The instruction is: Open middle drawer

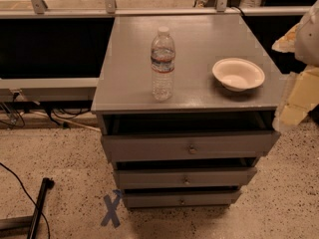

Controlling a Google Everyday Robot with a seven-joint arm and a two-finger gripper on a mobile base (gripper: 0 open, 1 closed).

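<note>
A gray cabinet (129, 59) has three stacked drawers. The middle drawer (149, 177) is the second one, with a small round metal knob (187, 180) at its centre. A dark gap shows above its front. The taller top drawer (149, 147) stands out a little toward me. The bottom drawer (149, 199) is the lowest. My gripper (289, 111), pale yellow and white, hangs at the right edge of the view beside the cabinet's front right corner. It is above and to the right of the middle drawer and apart from its knob.
A clear water bottle (163, 63) and a white bowl (238, 74) stand on the cabinet top. A blue tape X (110, 210) marks the speckled floor at the cabinet's left front. A dark pole (39, 208) and cables lie at lower left. A railing runs behind.
</note>
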